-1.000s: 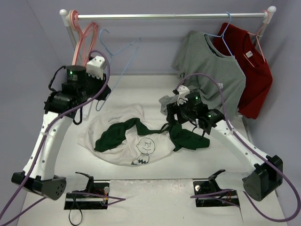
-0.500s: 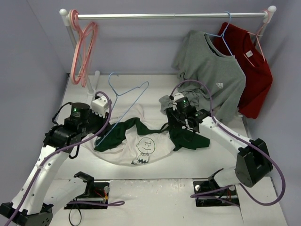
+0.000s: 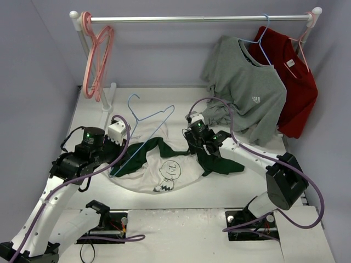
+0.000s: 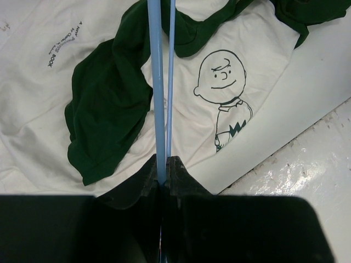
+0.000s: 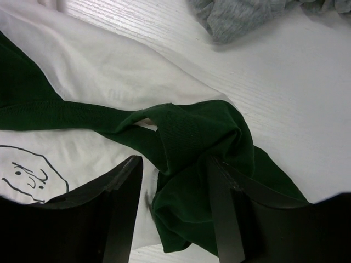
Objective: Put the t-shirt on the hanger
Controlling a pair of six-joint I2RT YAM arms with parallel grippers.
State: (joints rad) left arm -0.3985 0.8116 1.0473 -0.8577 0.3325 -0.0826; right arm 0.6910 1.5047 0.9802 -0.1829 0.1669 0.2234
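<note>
The off-white t-shirt (image 3: 143, 174) with dark green sleeves and a Charlie Brown print lies crumpled in the middle of the table. The light-blue hanger (image 3: 147, 118) is held slanted in the air above its left side, hook toward the back. My left gripper (image 3: 113, 157) is shut on the hanger's lower end; the left wrist view shows the hanger wires (image 4: 159, 82) running out from the closed gripper (image 4: 163, 164) over the shirt (image 4: 181, 118). My right gripper (image 3: 193, 144) is open, low over a bunched green fold (image 5: 197, 137) that sits between the fingers in the right wrist view (image 5: 174, 189).
A rail (image 3: 197, 18) spans the back. A grey t-shirt (image 3: 247, 82) and a red t-shirt (image 3: 299, 82) hang at its right; pink hangers (image 3: 96, 60) hang at its left. The grey shirt's hem (image 5: 247, 16) rests on the table just beyond my right gripper.
My left arm has brought the blue hanger down from near the rail and holds it in the air above the shirt's left side. My right gripper has moved down onto the green fold.
</note>
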